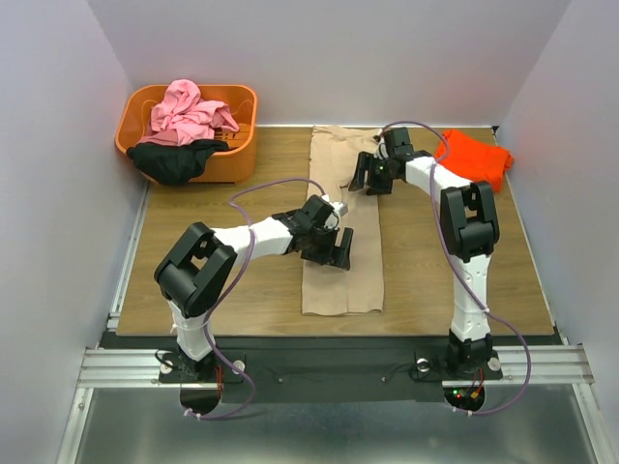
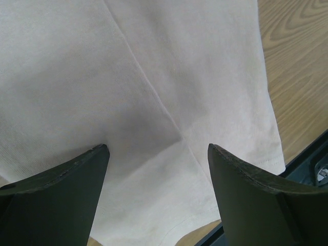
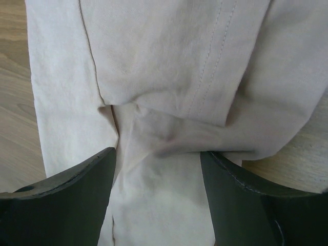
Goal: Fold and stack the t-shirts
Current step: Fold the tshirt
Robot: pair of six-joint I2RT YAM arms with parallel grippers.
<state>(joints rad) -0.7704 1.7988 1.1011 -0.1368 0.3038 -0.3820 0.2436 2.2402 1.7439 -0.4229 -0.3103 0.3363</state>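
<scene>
Here, far left, a crumpled pink cloth t-shirt (image 1: 184, 111) and a limp black one (image 1: 174, 159) are lying in the orange plastic basket (image 1: 131, 121). Centrally, the soft tan pair of trousers (image 1: 338, 285), folded into a long strip, is lying flat on the table; it is probably handling light and floppy, best pinched at doubled edges. The left gripper (image 2: 159, 148) is hovering wide open over its middle, and the right gripper (image 3: 158, 154) is gaping over its far end, both empty. A bright orange-red t-shirt (image 1: 479, 155) is sitting far right
</scene>
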